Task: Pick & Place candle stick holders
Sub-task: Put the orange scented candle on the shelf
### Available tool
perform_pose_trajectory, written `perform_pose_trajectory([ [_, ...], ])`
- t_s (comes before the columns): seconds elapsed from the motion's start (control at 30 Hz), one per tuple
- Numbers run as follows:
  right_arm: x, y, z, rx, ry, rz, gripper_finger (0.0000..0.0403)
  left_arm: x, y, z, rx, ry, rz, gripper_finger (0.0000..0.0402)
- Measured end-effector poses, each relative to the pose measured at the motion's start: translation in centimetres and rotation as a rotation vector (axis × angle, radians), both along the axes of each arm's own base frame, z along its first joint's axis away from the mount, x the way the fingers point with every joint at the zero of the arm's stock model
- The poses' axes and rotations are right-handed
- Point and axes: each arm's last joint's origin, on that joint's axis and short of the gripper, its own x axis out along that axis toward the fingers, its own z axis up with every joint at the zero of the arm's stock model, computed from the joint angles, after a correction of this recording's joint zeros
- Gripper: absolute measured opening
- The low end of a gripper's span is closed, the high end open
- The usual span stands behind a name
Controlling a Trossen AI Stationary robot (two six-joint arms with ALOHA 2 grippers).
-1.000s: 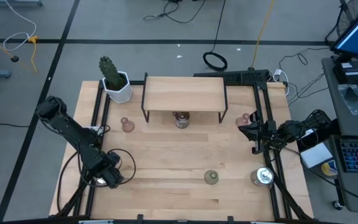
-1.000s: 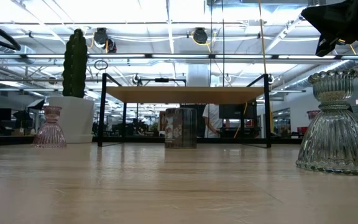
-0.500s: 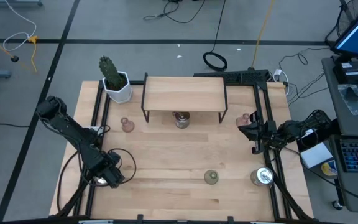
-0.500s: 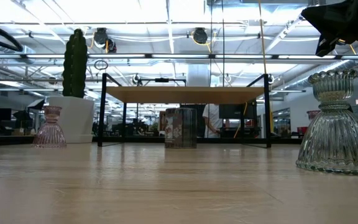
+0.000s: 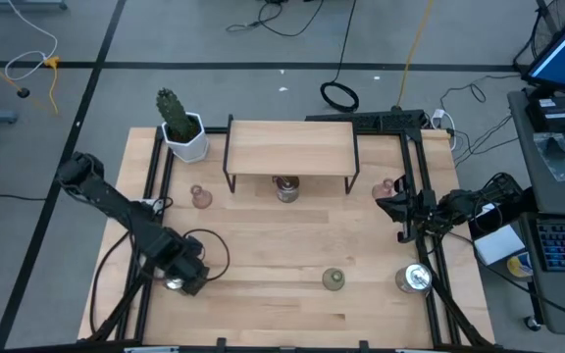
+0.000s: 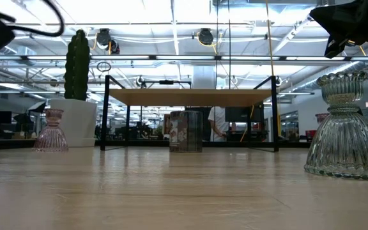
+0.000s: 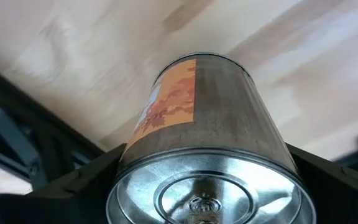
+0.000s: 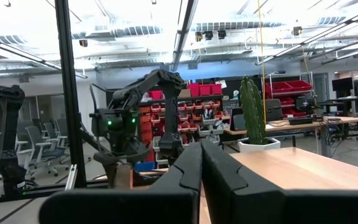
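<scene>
Surface: pale wood table (image 5: 282, 250) carrying a raised shelf (image 5: 290, 147) and a potted cactus (image 5: 177, 123); workshop with ceiling lights behind.

Left gripper (image 5: 177, 279): low over the near left corner, fingers (image 7: 79, 180) open over a silvery metal tin.

Right gripper (image 5: 400, 211): parked at the right edge, fingers (image 8: 219, 174) pressed together, empty.

Holders: pink glass (image 5: 201, 197) beyond the left gripper; olive-green (image 5: 333, 280) well to its right.

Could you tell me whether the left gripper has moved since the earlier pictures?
Yes. In the high view the left gripper, open over a silvery metal tin, has shifted away from the table's left frame rail toward the table's middle.
</scene>
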Motion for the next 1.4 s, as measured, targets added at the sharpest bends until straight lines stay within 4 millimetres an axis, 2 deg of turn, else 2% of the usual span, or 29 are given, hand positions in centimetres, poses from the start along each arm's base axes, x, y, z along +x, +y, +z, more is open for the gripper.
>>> perform_pose_trajectory([
  [0.27, 0.0, 0.0, 0.0, 0.0, 0.0, 0.0, 0.0, 2.2, 1.2, 1.9, -0.004, -0.128, -0.024, 0.036],
  [0.6, 0.0, 0.0, 0.0, 0.0, 0.0, 0.0, 0.0, 5.2, 3.9, 4.8, 0.093, -0.346, -0.069, 0.036],
  [0.8, 0.0, 0.0, 0.0, 0.0, 0.0, 0.0, 0.0, 7.8, 5.3, 6.3, 0.178, -0.441, -0.149, 0.036],
  [1.1, 0.0, 0.0, 0.0, 0.0, 0.0, 0.001, 0.0, 12.5, 6.9, 7.4, 0.232, -0.376, -0.328, 0.036],
  [1.4, 0.0, 0.0, 0.0, 0.0, 0.0, 0.001, 0.0, 15.3, 9.1, 10.2, 0.329, -0.312, -0.405, 0.036],
])
